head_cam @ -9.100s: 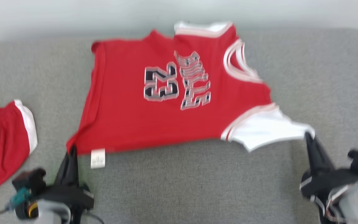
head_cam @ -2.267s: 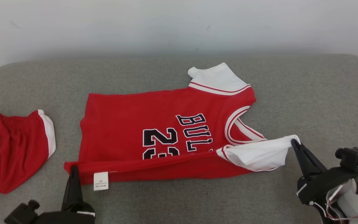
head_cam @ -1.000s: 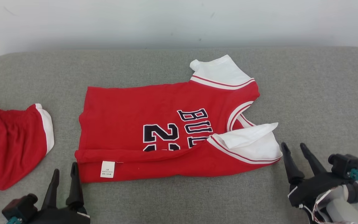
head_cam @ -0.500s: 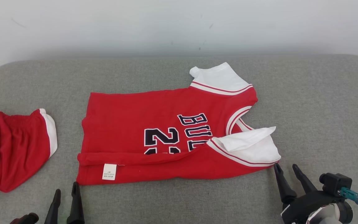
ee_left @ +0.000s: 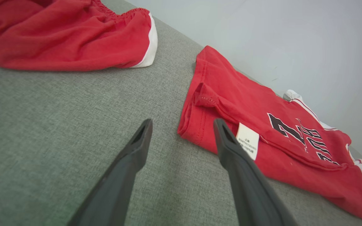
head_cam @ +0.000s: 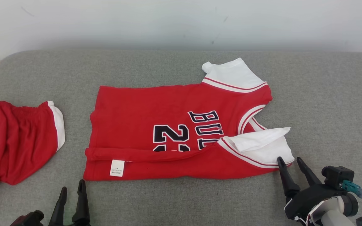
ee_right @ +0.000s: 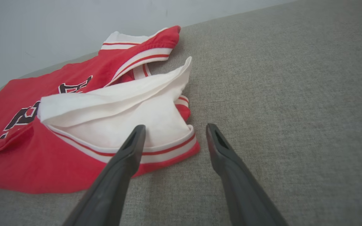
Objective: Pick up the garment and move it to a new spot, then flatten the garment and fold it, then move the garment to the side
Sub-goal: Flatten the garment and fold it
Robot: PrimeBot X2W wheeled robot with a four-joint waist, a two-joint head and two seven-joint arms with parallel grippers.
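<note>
Left gripper (head_cam: 72, 186) and right gripper (head_cam: 290, 160), jaws now apart, have released the near edge of the red-and-white fabric basketball jersey (head_cam: 168, 125): first fold looks laid.

Head: high, forward and down, far.
Left wrist: low, close, facing jersey (ee_left: 237, 94) hem.
Right wrist: low, close, facing its sleeve (ee_right: 121, 106).
Shared: jersey.
</note>
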